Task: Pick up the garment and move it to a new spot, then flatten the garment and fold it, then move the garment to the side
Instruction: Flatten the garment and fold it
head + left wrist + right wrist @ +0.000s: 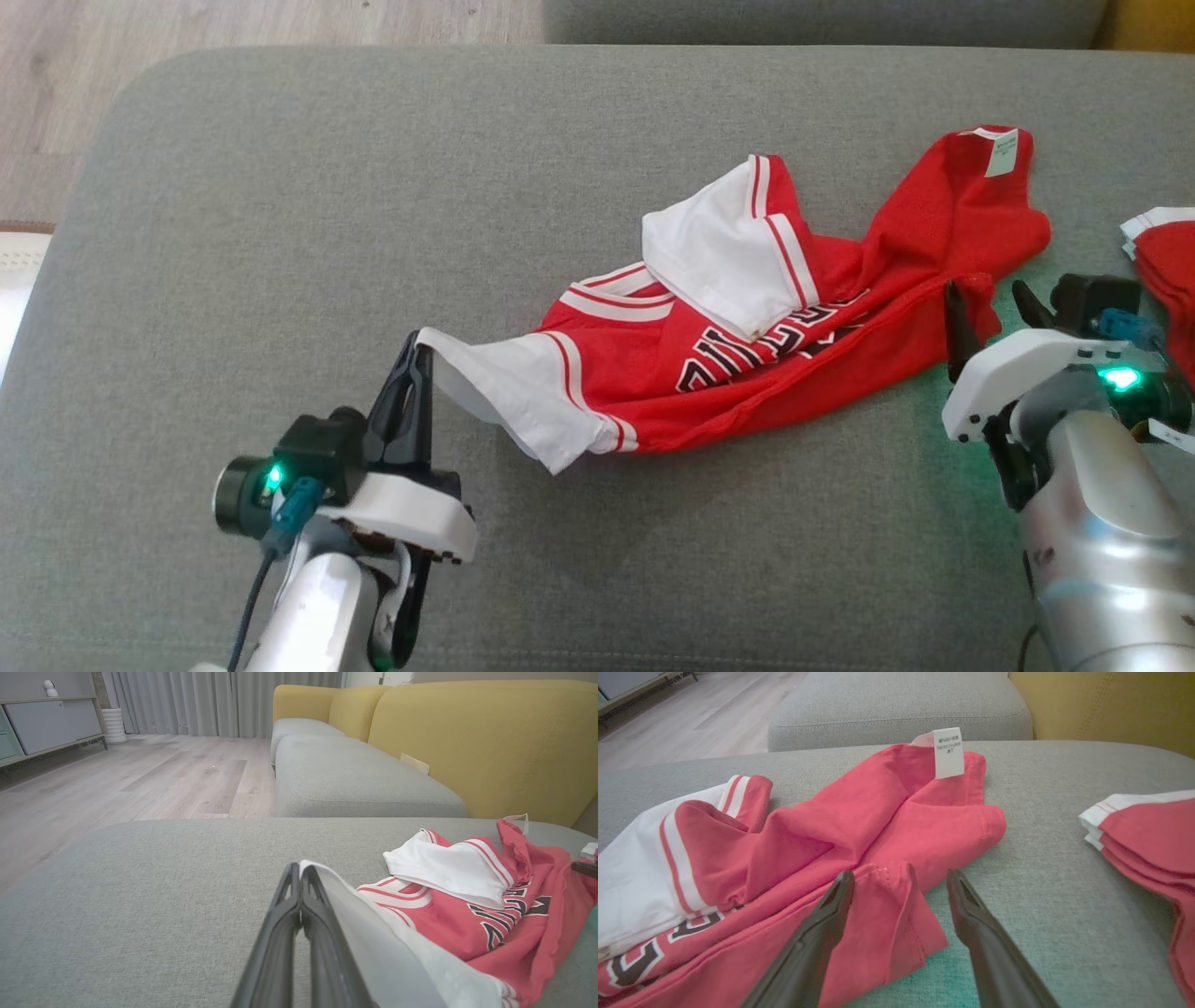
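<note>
The crumpled red-and-white cotton jersey [747,373] is sagging, looking light and limp. The left gripper [422,345] is pinching its sleeve hem, and the right gripper [988,297] is gaping astride its bottom corner.

Crumpled red-and-white garment [747,345], white sleeve edge lifted

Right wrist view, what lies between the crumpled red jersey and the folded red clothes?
Only bare grey fabric cushion, in the right wrist view.
</note>
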Robot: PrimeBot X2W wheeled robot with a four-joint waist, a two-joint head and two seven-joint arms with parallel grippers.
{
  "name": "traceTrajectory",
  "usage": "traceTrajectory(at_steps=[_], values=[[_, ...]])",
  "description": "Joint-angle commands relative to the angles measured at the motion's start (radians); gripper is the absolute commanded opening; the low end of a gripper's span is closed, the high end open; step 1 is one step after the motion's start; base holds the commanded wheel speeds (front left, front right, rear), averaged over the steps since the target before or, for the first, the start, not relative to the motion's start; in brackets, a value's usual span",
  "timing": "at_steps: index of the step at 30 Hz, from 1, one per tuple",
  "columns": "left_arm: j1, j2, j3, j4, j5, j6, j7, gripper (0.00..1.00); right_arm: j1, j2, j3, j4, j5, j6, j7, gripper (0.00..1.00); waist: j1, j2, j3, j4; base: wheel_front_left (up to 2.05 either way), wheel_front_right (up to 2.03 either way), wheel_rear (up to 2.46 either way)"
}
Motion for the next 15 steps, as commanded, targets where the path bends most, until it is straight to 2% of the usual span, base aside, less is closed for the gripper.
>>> traceTrajectory(at_steps=[1,12,13,15], values=[[-0.044,0.003,0.024,-0.031,-0.003,0.006,-0.012,0.00,-0.044,0.001,0.020,-0.020,-0.008,-0.001,-0.015,1.00,0.0000,0.0000,0.000,0.000,0.00,0.00,0.00],[-0.055,0.003,0.010,-0.026,-0.010,0.013,-0.012,0.00,-0.109,0.010,0.079,0.106,0.035,-0.001,-0.064,1.00,0.0000,0.0000,0.010,-0.003,0.00,0.00,0.00],[-0.057,0.002,0.009,-0.025,-0.010,0.013,-0.012,0.00,-0.114,0.010,0.086,0.115,0.041,-0.001,-0.068,0.93,0.0000,0.0000,0.010,-0.002,0.00,0.00,0.00],[-0.058,0.002,0.008,-0.023,-0.010,0.014,-0.012,0.00,-0.121,0.008,0.099,0.131,0.052,-0.001,-0.078,0.38,0.0000,0.0000,0.010,-0.002,0.00,0.00,0.00]])
